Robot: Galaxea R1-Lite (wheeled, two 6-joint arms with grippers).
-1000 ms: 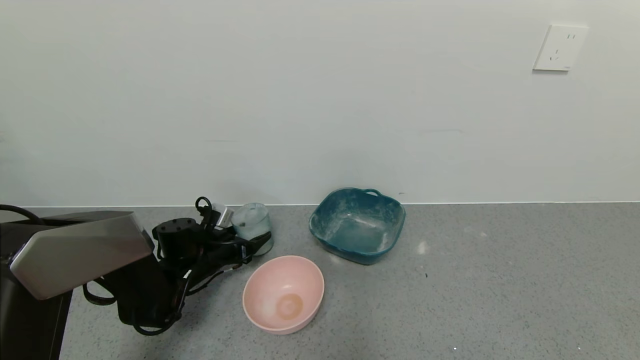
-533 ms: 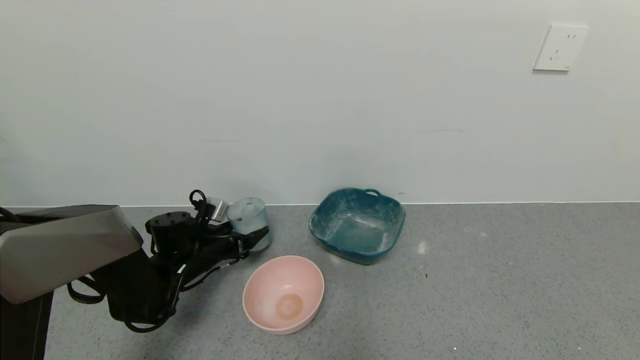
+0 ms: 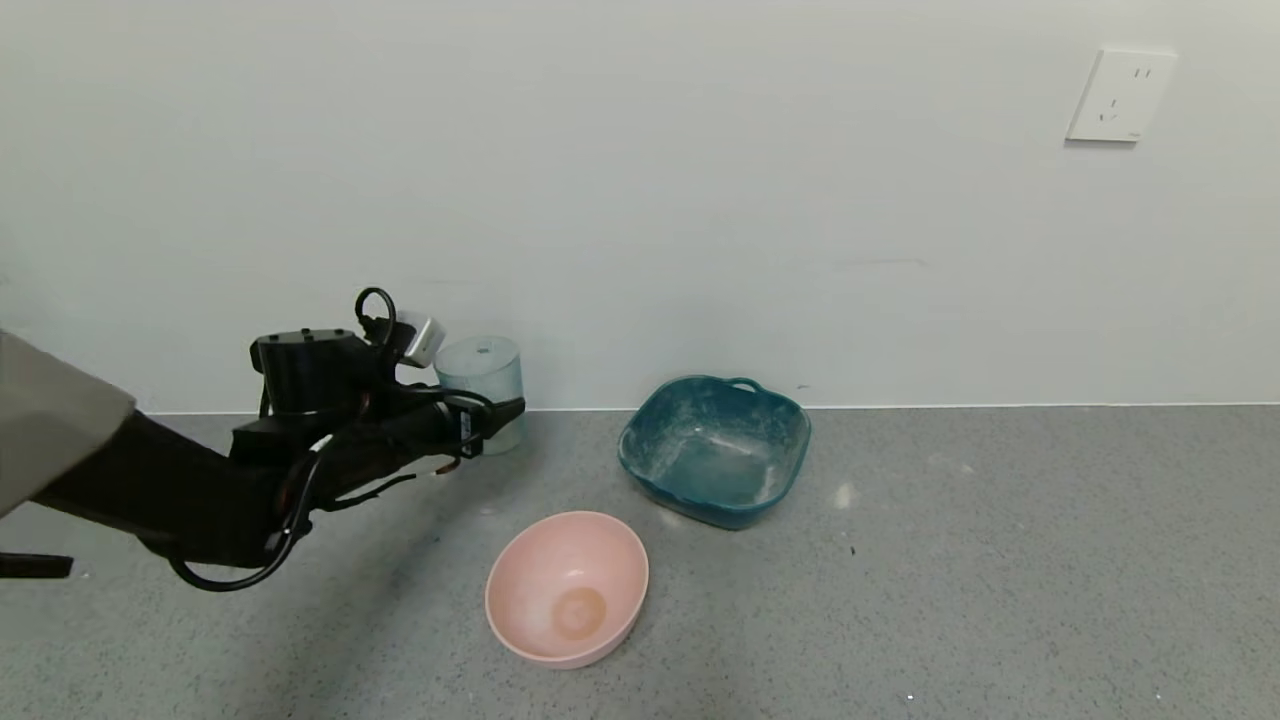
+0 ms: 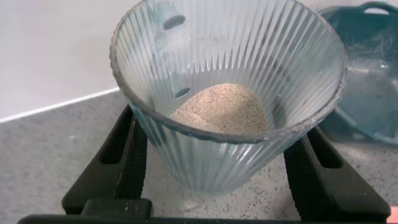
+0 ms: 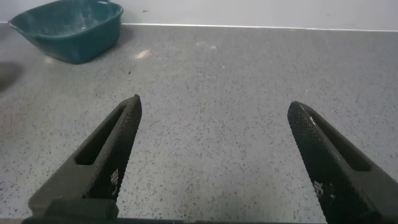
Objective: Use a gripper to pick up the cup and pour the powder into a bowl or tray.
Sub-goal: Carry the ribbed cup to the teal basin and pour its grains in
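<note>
**Cup held aloft at the left**

The left gripper (image 3: 490, 425) is clamped on the cup (image 3: 481, 390), held above the countertop (image 3: 950, 560); beige powder (image 4: 219, 112) sits inside. Right of it lies the dusted teal tray (image 3: 715, 450); nearer, a pink bowl (image 3: 567, 585). The right gripper (image 5: 214, 146) is spread wide.

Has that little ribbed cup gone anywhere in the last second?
Yes. The cup, clamped in the left end effector, has risen: it stood on the counter below the wall's base line, and now its top sits well above that line, off the counter.
</note>
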